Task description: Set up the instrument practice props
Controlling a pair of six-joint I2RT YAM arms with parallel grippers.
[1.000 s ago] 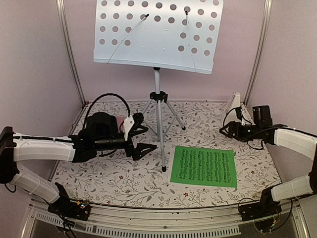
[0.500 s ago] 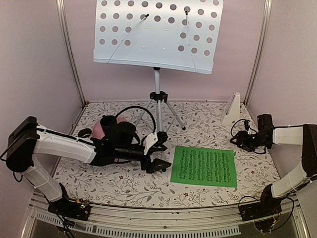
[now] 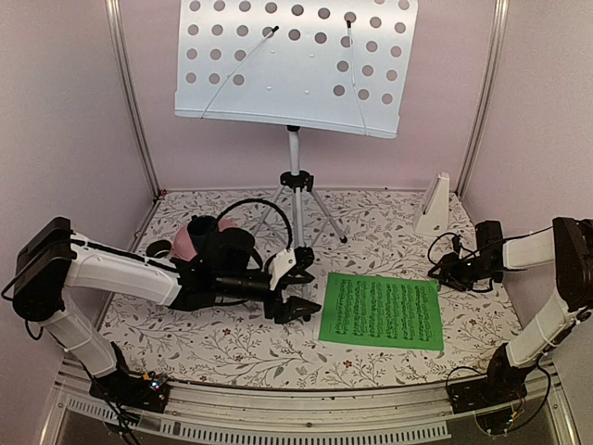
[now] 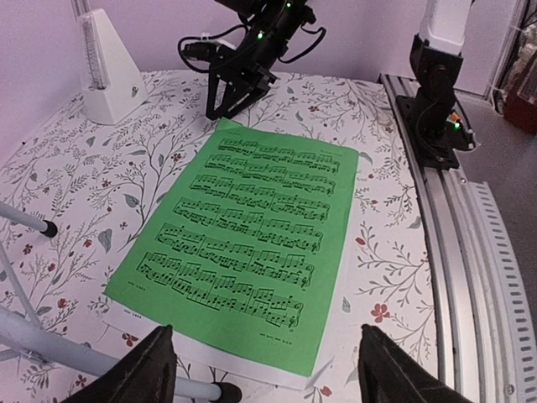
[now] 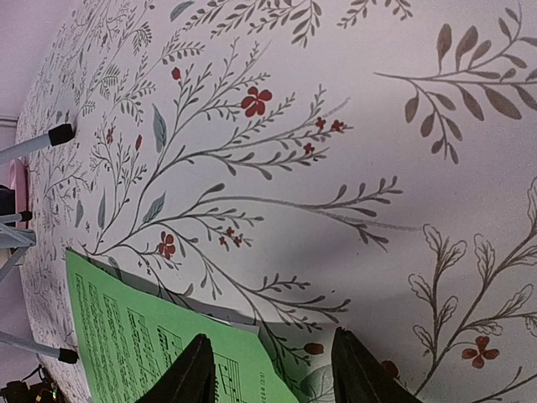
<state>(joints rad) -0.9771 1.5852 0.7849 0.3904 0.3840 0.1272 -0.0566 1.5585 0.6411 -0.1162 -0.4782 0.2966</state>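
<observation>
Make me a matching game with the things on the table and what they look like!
Things:
1. stand
2. sheet
3. metronome
4. plate

Clues:
a. green, lying flat
b. pink, over on the left
c. tall, on three legs, full of holes
d. small white pyramid at the far right

Pairs: 1-c, 2-a, 3-d, 4-b
</observation>
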